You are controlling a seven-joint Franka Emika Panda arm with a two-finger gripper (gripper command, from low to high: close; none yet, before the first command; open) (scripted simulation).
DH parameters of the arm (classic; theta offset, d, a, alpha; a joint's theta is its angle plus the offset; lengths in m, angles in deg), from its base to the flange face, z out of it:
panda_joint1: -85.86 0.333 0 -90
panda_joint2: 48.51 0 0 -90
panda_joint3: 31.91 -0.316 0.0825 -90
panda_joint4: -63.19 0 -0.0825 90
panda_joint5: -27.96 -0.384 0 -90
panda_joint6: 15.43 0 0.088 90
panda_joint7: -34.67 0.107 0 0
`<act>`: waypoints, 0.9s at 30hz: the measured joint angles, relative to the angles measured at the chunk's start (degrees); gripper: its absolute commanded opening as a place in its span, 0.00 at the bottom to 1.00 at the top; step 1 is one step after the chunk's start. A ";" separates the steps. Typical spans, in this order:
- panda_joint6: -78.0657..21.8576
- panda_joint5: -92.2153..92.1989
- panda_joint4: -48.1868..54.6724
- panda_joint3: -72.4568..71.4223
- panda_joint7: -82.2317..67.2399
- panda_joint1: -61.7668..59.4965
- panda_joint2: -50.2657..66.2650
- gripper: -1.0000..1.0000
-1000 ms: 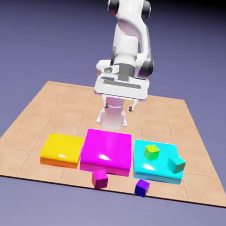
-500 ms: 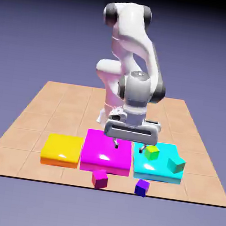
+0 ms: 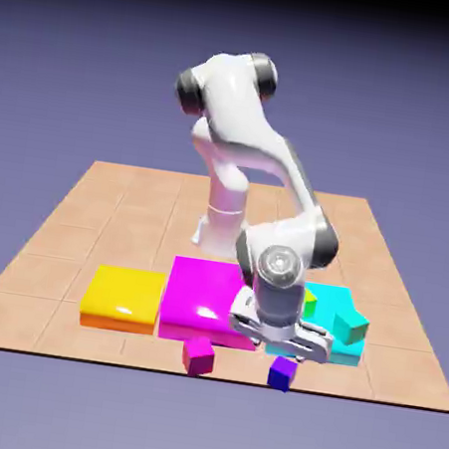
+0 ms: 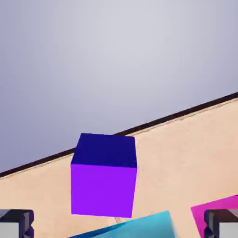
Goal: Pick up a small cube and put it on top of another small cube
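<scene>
The small cube, dark blue-purple, rests on the table near its front edge, in front of the cyan slab. My gripper hangs low just above and behind it. In the hand view the small cube fills the lower middle, ahead of the gripper. The two fingertips stand wide apart at the bottom corners, open and touching nothing. The other small cube, lime, sits on the cyan slab and is mostly hidden behind my wrist.
A teal cube sits on the cyan slab's right part. A magenta-pink cube lies on the table left of the blue-purple one. A magenta slab and a yellow slab stand to the left. The table's front edge is close.
The arm has swung forward and down from above the slabs to just over the blue-purple cube at the table's front. The jaws have stayed open.
</scene>
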 measured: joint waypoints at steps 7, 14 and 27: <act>5.84 2.09 -1.77 0.66 2.02 0.78 6.88 0.00; -2.94 0.60 0.08 0.07 -2.96 2.18 -0.30 0.00; -8.81 4.07 -15.35 9.70 -35.35 23.54 -22.40 0.00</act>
